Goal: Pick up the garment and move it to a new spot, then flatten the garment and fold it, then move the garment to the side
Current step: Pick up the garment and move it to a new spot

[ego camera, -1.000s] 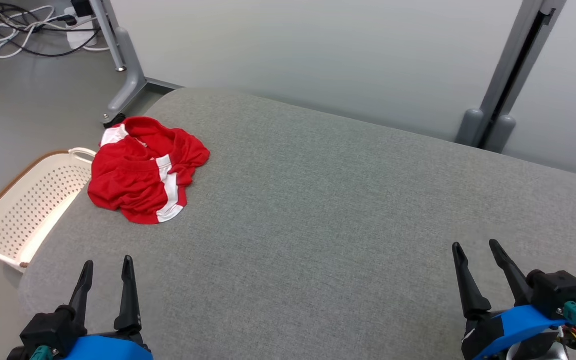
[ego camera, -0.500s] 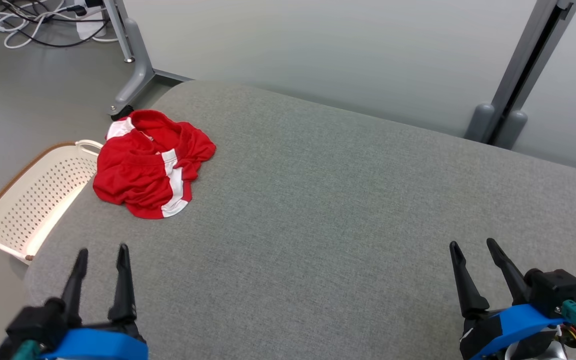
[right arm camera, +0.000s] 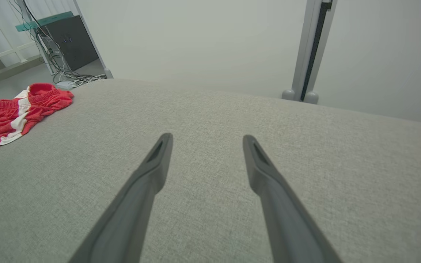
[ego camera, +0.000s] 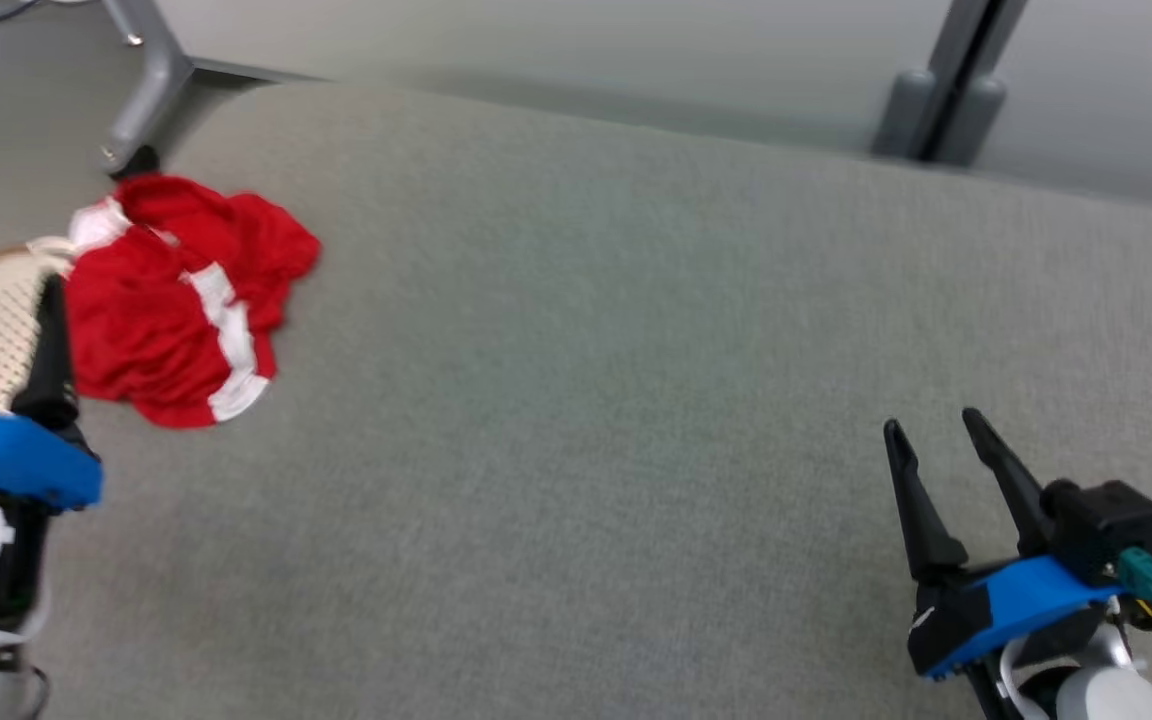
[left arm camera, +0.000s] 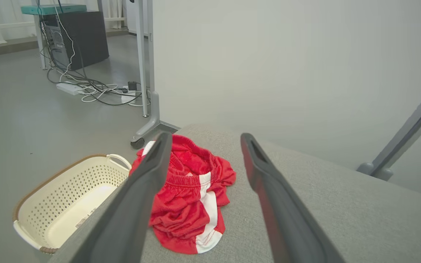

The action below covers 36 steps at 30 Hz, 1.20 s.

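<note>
Garment (left arm camera: 190, 197): red, white-striped, crumpled at far left corner of grey cushion (right arm camera: 210, 109).
Basket (left arm camera: 68, 182): on floor left of cushion, just beside garment; small label on base.
Left gripper (left arm camera: 206, 137): fingers wide, near garment, not touching.
Right gripper (right arm camera: 207, 137): fingers wide, near right.

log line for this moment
stage: pre-grasp | red shorts: crumpled, untouched | left gripper: open, facing shorts | right gripper: open, empty

No writing, brand or number can be read in any view. In the lower left of the left wrist view, a small pale sticker (left arm camera: 83, 221) lies on the floor of the cream perforated plastic basket (left arm camera: 68, 182), its print too small to make out. Near that view's centre, a tiny pale tag (left arm camera: 188, 174) at the waistband of the crumpled red mesh shorts with white side stripes (left arm camera: 181, 208) is just as illegible.
</note>
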Tool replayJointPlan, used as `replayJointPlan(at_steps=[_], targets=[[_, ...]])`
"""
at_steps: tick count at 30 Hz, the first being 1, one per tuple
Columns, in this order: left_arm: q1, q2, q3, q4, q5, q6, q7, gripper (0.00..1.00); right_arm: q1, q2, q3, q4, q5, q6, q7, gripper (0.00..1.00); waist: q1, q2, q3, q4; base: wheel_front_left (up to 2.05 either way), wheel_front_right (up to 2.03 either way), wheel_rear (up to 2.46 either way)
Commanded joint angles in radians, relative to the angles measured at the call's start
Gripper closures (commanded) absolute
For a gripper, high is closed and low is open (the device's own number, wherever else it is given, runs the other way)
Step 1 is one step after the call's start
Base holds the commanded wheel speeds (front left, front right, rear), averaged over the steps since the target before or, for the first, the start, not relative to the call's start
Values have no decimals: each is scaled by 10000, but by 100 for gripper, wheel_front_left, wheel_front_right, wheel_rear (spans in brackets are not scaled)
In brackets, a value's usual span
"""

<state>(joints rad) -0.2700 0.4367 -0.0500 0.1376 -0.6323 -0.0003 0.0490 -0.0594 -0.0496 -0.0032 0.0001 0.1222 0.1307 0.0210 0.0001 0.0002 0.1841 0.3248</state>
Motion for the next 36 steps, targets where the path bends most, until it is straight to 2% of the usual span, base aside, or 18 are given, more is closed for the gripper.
replayJointPlan(at_steps=[1,6,10,16,20,25,31,32,33,36], targets=[[-831,255,252,654,-330,20,538,0,-272,-110,143,-209,-132,3,174,0,-1,-2,385,-258,0,0,0],[-1764,1079,608,1935,-644,207,1761,0,-687,-408,567,-692,-245,2,537,0,-1,-2,1330,-1118,0,0,0],[-2164,1512,724,2537,-734,444,2442,0,-828,-623,675,-1184,-313,3,804,0,-1,-2,1911,-1515,0,0,0],[-3192,2169,790,4069,-710,260,2817,0,-973,-906,754,-2346,-339,3,1289,0,-1,-2,3020,-2202,0,0,0],[-3753,2099,517,4630,-678,-122,2699,0,-881,-1000,656,-2968,-336,2,1527,0,-1,-2,3586,-2462,0,0,0],[-4342,1817,280,5498,-833,-398,2919,0,-782,-961,554,-3361,-353,2,1599,0,-1,-2,4002,-2657,0,0,0],[-4348,1226,86,6989,-1390,-403,4474,0,-791,-790,619,-3245,-267,2,1460,0,-1,-2,4051,-2800,0,0,0],[-4392,1227,127,7039,-1433,-442,4415,70,-807,-744,610,-3204,-240,2,1416,0,-1,-2,4017,-2804,0,0,0],[-4436,1220,129,7092,-1510,-499,4488,100,-816,-713,610,-3148,-244,2,1393,0,-1,-2,3963,-2804,0,0,0],[-4670,1357,159,7006,-1473,-677,4090,100,-843,-668,597,-2971,-177,2,1265,0,-1,-2,3708,-2772,0,0,0]])
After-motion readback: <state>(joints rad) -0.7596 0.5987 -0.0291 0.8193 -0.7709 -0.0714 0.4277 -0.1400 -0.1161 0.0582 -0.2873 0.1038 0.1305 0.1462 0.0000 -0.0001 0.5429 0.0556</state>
